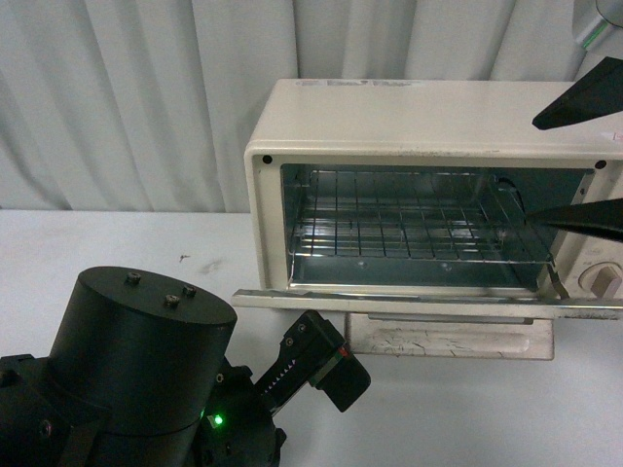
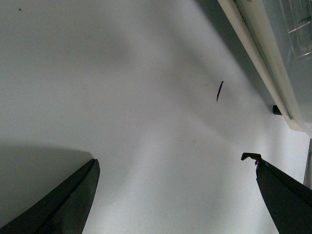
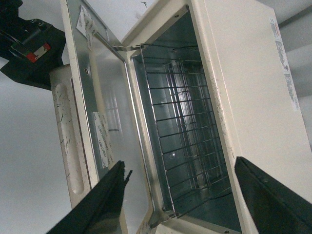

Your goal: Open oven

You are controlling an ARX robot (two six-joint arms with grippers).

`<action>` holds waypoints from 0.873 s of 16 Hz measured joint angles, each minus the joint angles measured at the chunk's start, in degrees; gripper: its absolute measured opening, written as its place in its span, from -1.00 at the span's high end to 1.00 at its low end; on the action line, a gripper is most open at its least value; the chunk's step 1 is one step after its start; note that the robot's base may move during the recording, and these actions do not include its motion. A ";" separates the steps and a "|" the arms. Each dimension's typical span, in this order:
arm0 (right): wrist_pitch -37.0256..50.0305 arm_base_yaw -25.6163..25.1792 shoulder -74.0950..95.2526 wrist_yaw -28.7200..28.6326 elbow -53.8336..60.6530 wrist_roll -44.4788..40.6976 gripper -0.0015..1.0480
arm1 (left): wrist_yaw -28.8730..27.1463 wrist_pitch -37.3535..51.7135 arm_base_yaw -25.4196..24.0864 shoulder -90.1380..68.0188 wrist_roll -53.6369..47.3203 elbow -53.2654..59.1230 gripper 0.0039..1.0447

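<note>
The cream-white oven stands at the right of the table with its glass door dropped flat. The beige bar handle points toward me and the wire rack is exposed. My right gripper hovers open in front of the cavity's right side, holding nothing. In the right wrist view its fingers frame the rack, beside the lowered door and handle. My left gripper is open over bare table, with the oven's base edge off to one side.
My left arm's black base fills the lower left, its wrist just short of the door. A knob shows at the oven's right. White curtain hangs behind. The white table extends left of the oven.
</note>
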State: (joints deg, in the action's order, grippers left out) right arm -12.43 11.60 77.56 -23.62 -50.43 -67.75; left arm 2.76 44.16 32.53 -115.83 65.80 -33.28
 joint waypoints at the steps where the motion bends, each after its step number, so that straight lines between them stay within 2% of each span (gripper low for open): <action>1: 0.02 0.00 0.00 0.00 0.00 0.00 -0.45 | -0.02 0.00 0.00 0.00 0.00 0.00 -0.88; 3: 0.02 0.00 -0.02 0.00 0.00 0.00 -0.83 | -0.02 -0.02 0.00 0.00 0.00 0.00 -0.88; 4: 0.02 0.00 -0.02 0.00 0.00 0.00 -0.90 | -0.02 0.00 0.00 0.00 0.00 0.00 -0.88; 7: 0.02 0.00 -0.02 0.00 0.00 0.00 -0.87 | -0.02 0.00 0.00 0.00 0.00 0.00 -0.88; 8: 10.19 0.92 -0.22 4.70 2.80 3.63 -0.81 | -0.02 -0.02 0.00 0.00 0.00 0.00 -0.88; 10: 29.48 2.32 -2.16 19.30 11.52 16.06 -0.56 | -0.02 0.02 0.09 0.00 0.00 0.00 -0.88; 12: 48.74 0.52 -5.77 32.89 23.98 38.71 -0.18 | 0.09 0.00 0.15 0.00 0.02 0.00 -0.88; 13: 55.34 -1.36 -7.89 34.47 27.30 49.11 0.02 | -0.02 -0.07 0.15 0.00 0.00 0.00 -0.88; 14: 58.03 -1.99 -9.79 34.29 28.74 53.94 0.16 | -0.09 -0.02 0.15 0.00 -0.02 0.00 -0.88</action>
State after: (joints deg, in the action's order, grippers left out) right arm 45.60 9.61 67.77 10.68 -21.69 -13.80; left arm 2.68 44.14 32.69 -115.83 65.78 -33.28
